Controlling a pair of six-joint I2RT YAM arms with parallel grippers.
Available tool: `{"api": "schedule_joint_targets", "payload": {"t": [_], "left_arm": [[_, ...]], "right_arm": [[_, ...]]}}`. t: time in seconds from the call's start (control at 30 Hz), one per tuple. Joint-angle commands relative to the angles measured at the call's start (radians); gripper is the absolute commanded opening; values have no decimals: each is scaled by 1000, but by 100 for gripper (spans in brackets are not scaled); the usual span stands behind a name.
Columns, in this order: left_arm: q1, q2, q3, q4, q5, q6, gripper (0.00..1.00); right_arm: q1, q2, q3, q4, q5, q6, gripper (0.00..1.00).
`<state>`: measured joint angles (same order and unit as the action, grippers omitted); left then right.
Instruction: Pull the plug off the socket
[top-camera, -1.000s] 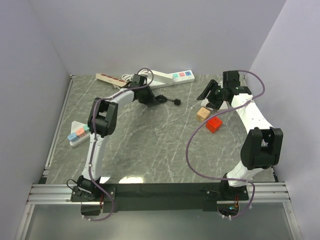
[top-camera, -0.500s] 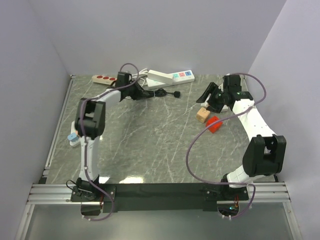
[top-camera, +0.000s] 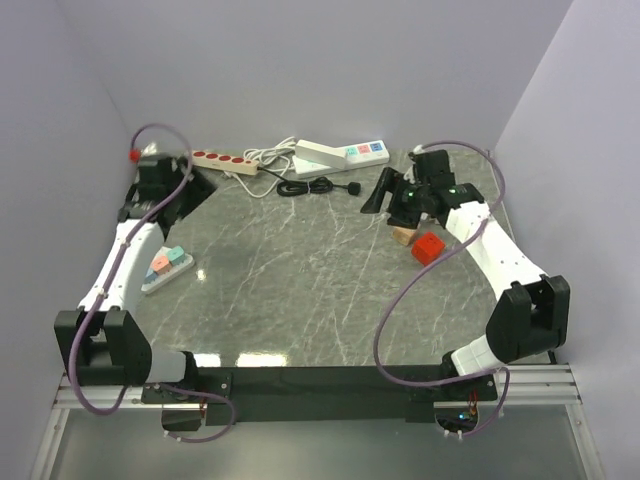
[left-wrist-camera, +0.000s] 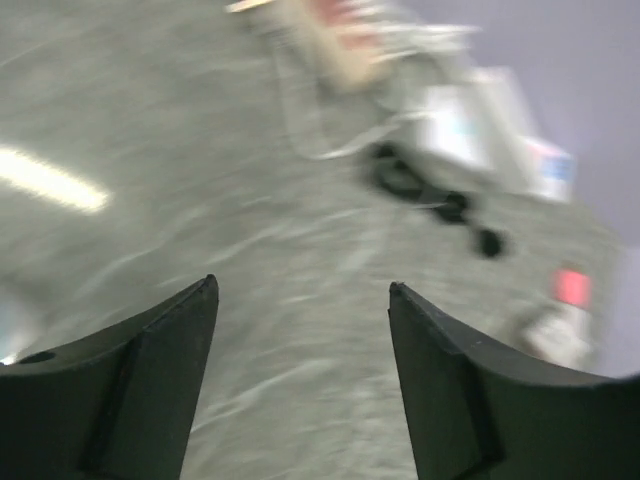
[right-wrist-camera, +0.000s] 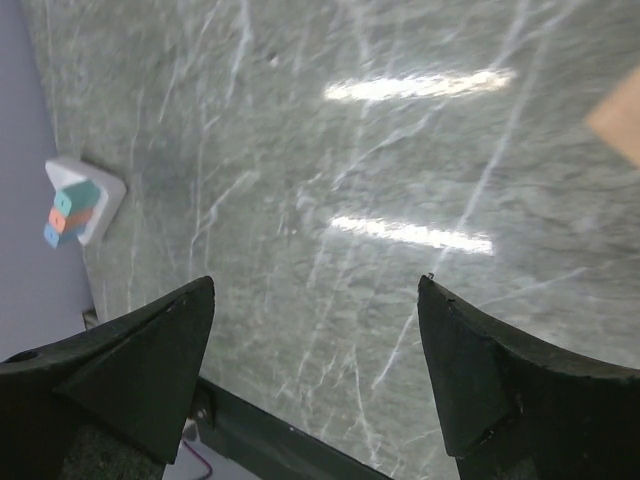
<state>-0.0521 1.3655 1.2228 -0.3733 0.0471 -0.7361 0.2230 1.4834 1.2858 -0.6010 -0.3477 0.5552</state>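
The small black plug (top-camera: 353, 188) on its thin black cord (top-camera: 300, 187) lies loose on the grey marbled desk (top-camera: 300, 290), just in front of the long white power strip (top-camera: 340, 155). The left end effector (top-camera: 197, 188) hovers at the far left, near the wall, fingers spread with nothing between them; the right end effector (top-camera: 383, 198) hangs just right of the plug, equally spread, gripping nothing

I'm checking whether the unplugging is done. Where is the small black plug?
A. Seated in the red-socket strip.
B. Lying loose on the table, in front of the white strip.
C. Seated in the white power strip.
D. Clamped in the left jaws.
B: the plug lies on the table, apart from the white power strip.
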Motion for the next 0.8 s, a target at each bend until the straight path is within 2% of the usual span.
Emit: {"api": "schedule_joint_targets", "payload": {"t": [0.0,0.13,0.27,0.4,0.5,0.77], "left_arm": [[133,-51,-161,-131,-63,52,75],[286,-169,-261,-96,-56,95,80],[395,-213,-316,-62,-56,142,85],[510,-206,-345,-46,11,144,86],[532,-194,-370,-23,-6,127,86],[595,-33,-399,0,-20,135,79]], "right_arm": [[74,-23,52,-6,9,-21,89],[131,-34,26,16,9,-12,89],[165,-41,-20,35,7,-9,90],[179,-38,-42,49,-4,-9,90],[184,-31,-37,49,-10,-12,90],[194,-12,0,29,-22,-26,90]]}}
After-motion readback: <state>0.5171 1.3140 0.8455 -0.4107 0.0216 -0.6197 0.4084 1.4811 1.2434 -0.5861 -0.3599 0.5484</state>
